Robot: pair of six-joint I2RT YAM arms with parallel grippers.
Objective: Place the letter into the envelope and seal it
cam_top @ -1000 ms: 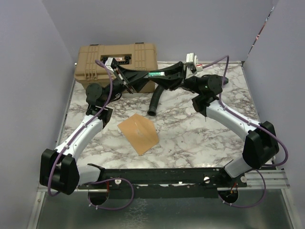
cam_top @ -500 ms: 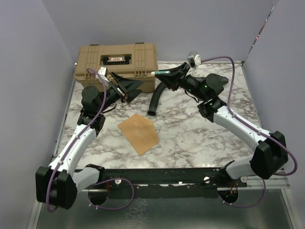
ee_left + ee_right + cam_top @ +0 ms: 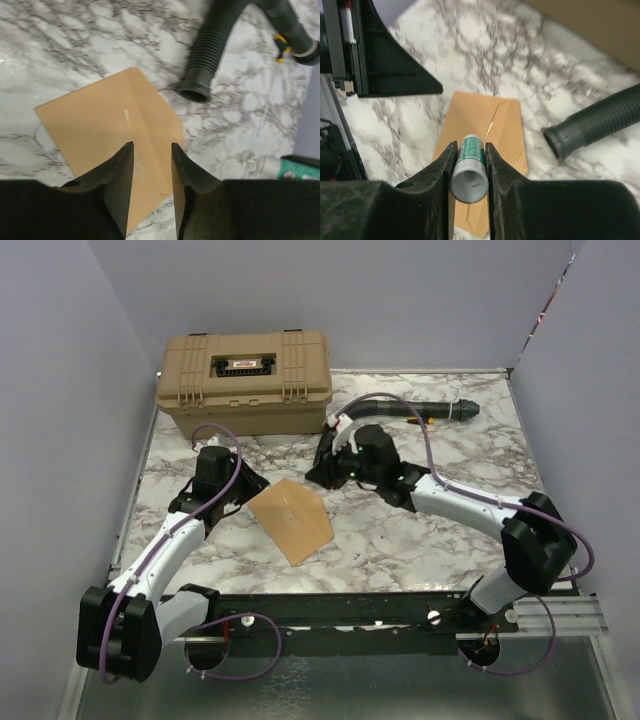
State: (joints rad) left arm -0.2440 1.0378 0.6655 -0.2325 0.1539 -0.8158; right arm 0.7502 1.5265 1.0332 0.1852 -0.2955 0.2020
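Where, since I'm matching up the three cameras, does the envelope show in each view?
Top external: the envelope lies centre-left on the marble, between the two arms.
Left wrist: the envelope fills the left-centre, running under the open jaws.
Right wrist: the envelope sits at centre, behind the green tube clamped in the jaws.
Shared landmark: the black ribbed hose.

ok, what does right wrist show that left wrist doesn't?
Right wrist only: the right gripper clamped on the glue stick, and a strip of the tan toolbox. Left wrist only: the black hose up to its coupling. Both: the left gripper, open and empty, the envelope, the hose's open mouth, the marble table; the glue stick also shows at left wrist's right edge.
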